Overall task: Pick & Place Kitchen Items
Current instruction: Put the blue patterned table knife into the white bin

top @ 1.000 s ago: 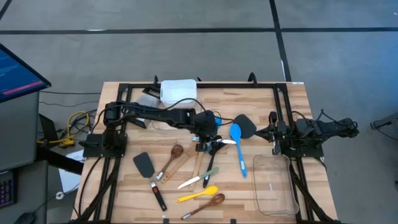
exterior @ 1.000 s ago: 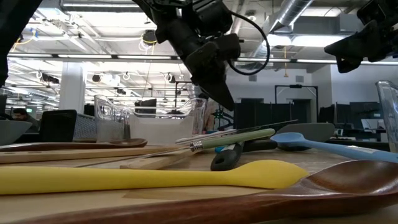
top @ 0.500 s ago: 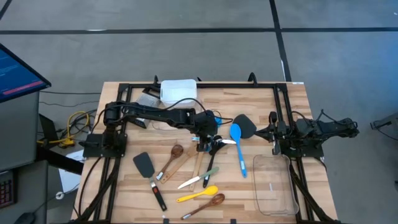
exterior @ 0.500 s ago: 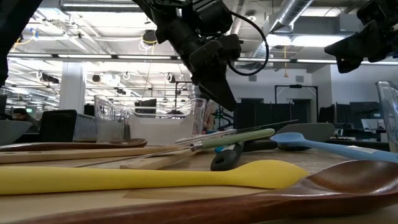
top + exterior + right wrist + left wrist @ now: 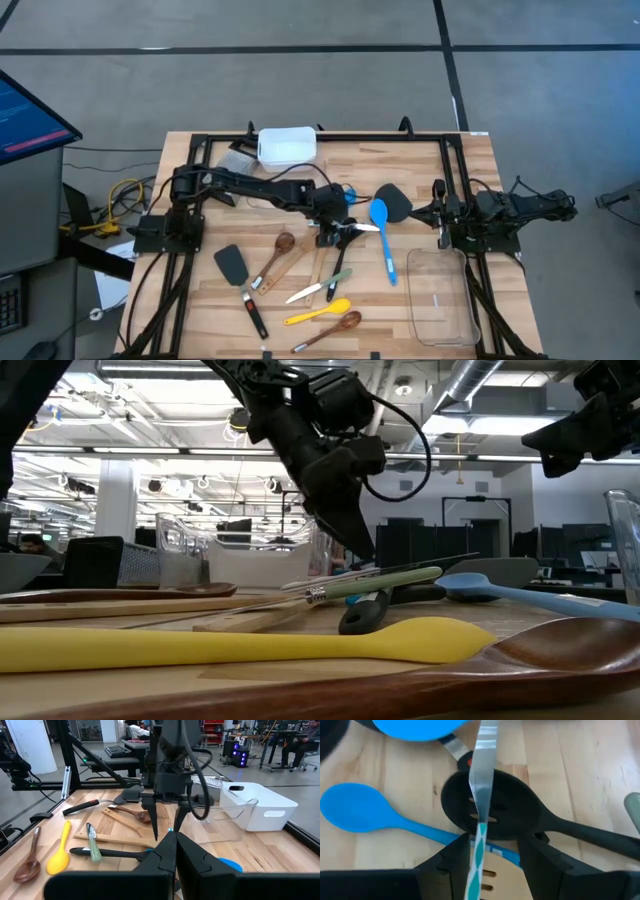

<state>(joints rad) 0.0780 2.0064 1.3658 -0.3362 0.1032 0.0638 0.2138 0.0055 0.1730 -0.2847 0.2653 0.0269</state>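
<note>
While left gripper [image 5: 334, 230] straddles knife [image 5: 481, 805] mid-table, fingers spread: pre-grasp; next, lower and close.

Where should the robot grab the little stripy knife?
By its teal-and-white handle, coming from straight above. The knife lies on top, its sharp blade across the black slotted spoon, and the thin handle sits between the left hand's open fingers.

Assorted long-handled utensils [image 5: 318, 275] scattered flat mid-table
</note>
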